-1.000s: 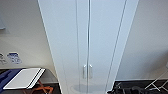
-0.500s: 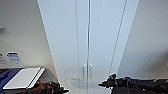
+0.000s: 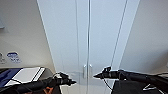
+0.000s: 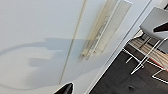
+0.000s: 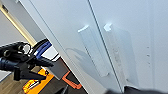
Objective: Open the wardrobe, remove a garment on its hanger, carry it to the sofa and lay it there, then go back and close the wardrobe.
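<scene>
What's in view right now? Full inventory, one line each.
tall white two-door wardrobe: 1, white, centre, doors shut
small white vertical handles: 2, white, either side of the door seam
blue-and-white sticker: 1, on the wall left of the wardrobe
white chair with thin metal legs: 1, on dark floor beside the wardrobe
orange object: 1, low on the floor, kind unclear
left gripper: 1, black, below-left of the handles
right gripper: 1, black, just right of the handles
</scene>
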You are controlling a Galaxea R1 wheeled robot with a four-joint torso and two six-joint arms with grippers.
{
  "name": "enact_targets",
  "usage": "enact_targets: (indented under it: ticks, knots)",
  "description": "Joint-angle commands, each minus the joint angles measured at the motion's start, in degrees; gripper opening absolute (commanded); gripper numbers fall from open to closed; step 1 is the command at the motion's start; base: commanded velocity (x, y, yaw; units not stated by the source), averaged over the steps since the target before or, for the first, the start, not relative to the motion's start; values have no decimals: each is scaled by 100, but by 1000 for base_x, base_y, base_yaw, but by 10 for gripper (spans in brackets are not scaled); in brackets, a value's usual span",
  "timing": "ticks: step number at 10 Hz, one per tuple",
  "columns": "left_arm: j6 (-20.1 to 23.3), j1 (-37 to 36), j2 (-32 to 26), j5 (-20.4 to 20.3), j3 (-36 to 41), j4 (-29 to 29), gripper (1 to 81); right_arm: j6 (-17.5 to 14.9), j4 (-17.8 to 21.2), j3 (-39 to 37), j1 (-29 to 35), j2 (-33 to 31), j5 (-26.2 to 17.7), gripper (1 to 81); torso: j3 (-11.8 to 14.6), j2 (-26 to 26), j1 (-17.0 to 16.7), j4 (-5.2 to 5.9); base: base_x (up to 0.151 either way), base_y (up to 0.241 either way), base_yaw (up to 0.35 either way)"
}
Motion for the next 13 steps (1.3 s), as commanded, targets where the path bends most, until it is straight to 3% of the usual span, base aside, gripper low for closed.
enact_targets:
  ticks: [1, 5, 13]
  knots:
    - [22, -1029, 338, 178, -226, -85, 811, 109, 63, -94, 1061, 81, 109, 811, 0, 0, 0, 0, 0, 0, 0]
    - [-39, -1151, 867, 196, -729, -85, 811, 145, 63, -877, 1088, 574, 391, 811, -2, 7, 2, 0, 0, 0, 0]
    - [-39, -1266, 1736, 302, -2065, -6, 811, 145, 81, -1922, 1167, 1417, 470, 811, -7, 11, 4, 0, 0, 0, 0]
